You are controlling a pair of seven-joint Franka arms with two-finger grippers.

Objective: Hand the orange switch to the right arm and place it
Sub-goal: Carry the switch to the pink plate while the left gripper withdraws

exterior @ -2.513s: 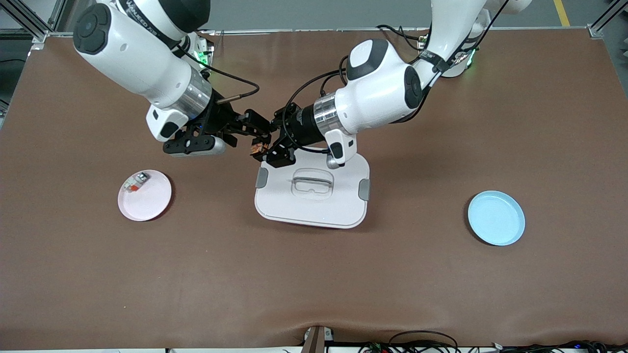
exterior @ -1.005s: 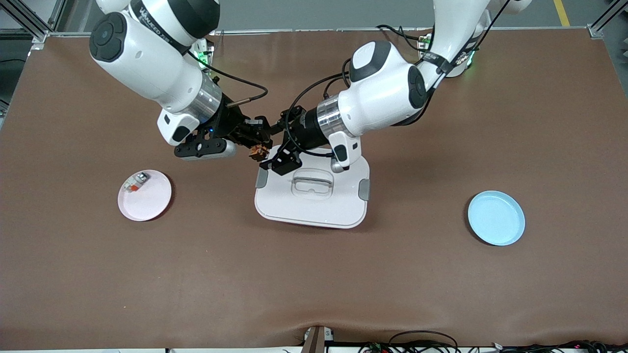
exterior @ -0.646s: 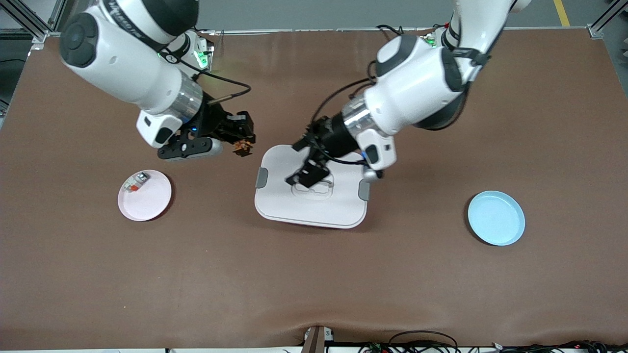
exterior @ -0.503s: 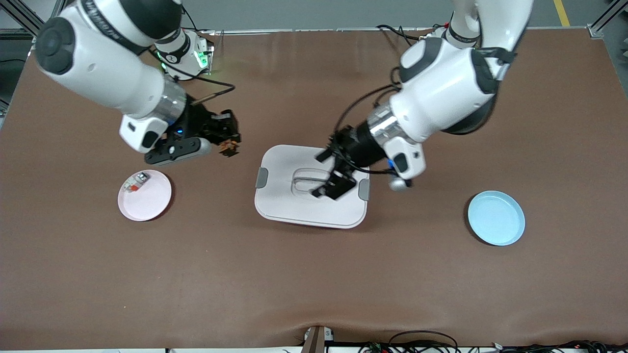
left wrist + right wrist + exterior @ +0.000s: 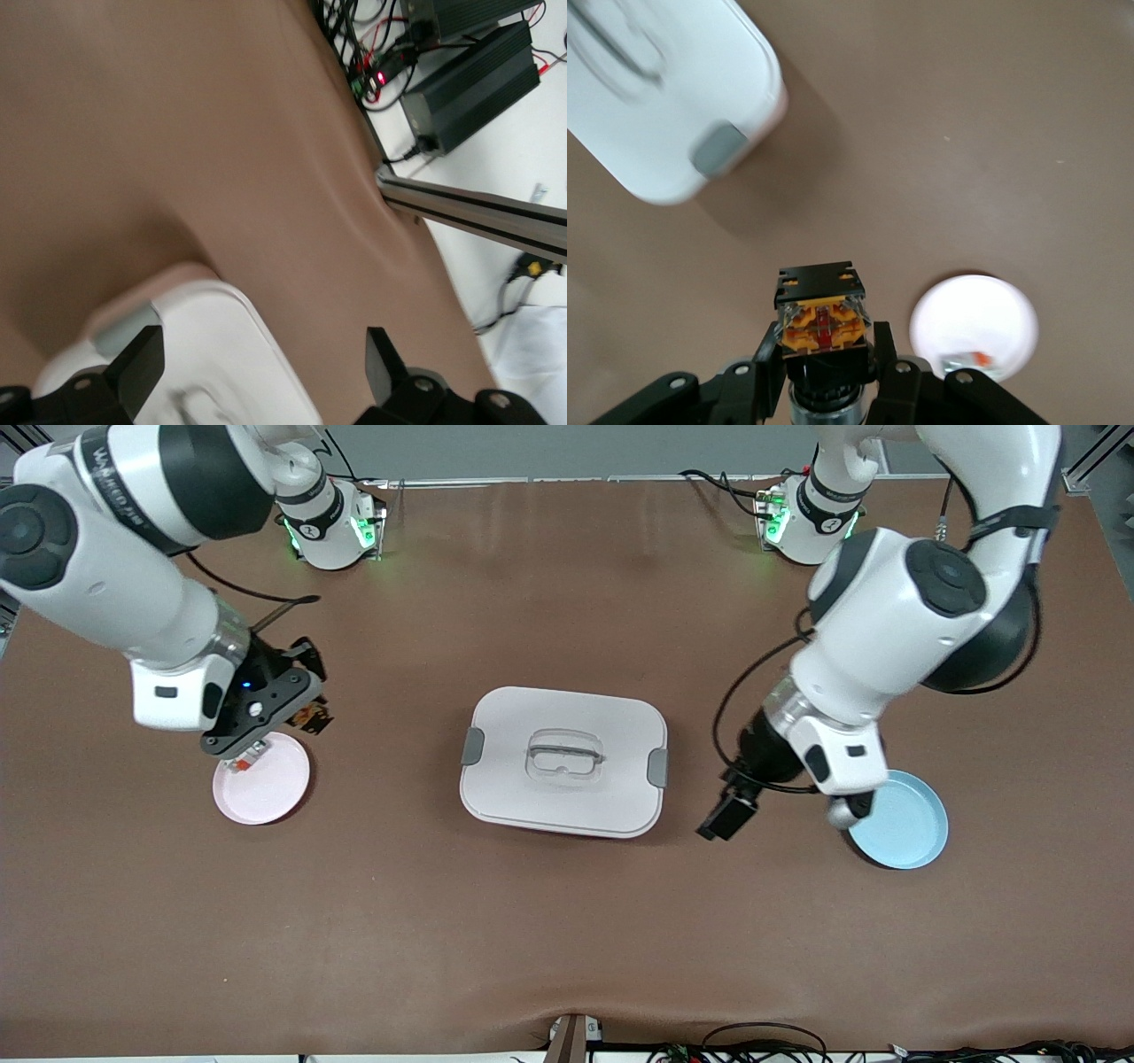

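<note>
Orange-and-black is what you spot first: the switch [image 5: 821, 320] sits pinched tight in the right gripper [image 5: 824, 359], jaws closed on its lower body with the orange terminal face sticking out clear. In the front view the gripper [image 5: 306, 707] hangs right at the edge of the pink plate [image 5: 266, 788], at about 1 o'clock from the plate's middle. A white-and-grey piece [image 5: 967, 360] with a red-orange part already lies on that plate, up near the rim, so I'd want to come down on bare pink and not on top of it.

Handling-wise, my guess is it's light, hard plastic, rigid, with little metal contacts on top that you wouldn't want to squash. Flat sides of the black body look like the sensible place to hold it, which is roughly where the fingers are now. Small and blocky, so it could tip or bounce if dropped from height; a low release seems smart.

Left gripper [image 5: 728, 815] is wide open with nothing in it, hanging over bare mat between the white box [image 5: 563, 760] and the blue plate [image 5: 897, 819], at about 9 o'clock from the plate. That arm is moving toward the blue plate. The box sits dead centre, lid on.
</note>
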